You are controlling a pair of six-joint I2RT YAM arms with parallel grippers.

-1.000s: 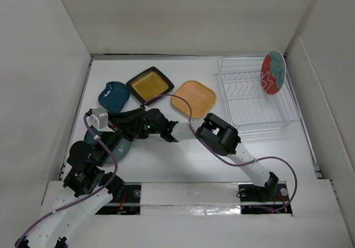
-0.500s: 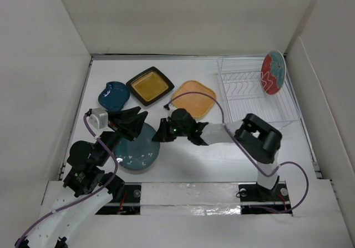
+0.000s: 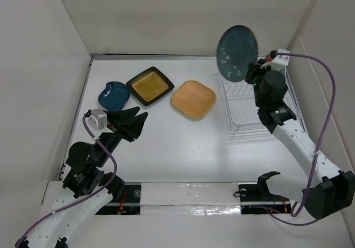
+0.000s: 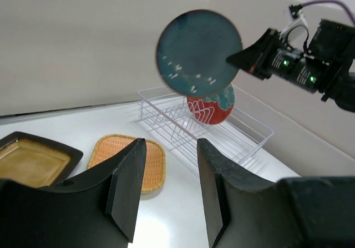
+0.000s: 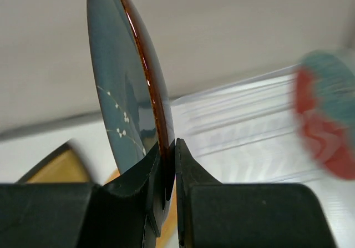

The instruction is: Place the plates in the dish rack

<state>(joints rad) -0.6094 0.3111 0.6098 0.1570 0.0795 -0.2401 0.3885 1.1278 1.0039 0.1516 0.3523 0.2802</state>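
The white table carries everything, with the dish rack at its far right, prongs upright to take plates on edge. Above the rack's left part hangs the dark teal plate, held nearly vertical and well clear of the wires, probably so that it can drop edge-first between the prongs. The red plate already stands in the rack, at what looks like its far right end, leaning on the wires. Left of the rack, three dishes lie flat in a row along the far side of the table, not yet loaded: the tan wooden plate nearest the rack, the black-rimmed square plate, then the small blue dish furthest left. The right gripper pinches the teal plate by its rim, fingers pressed together on the thin edge. The left gripper is held high at the near left, its fingers spread with nothing between them, pointing toward the rack
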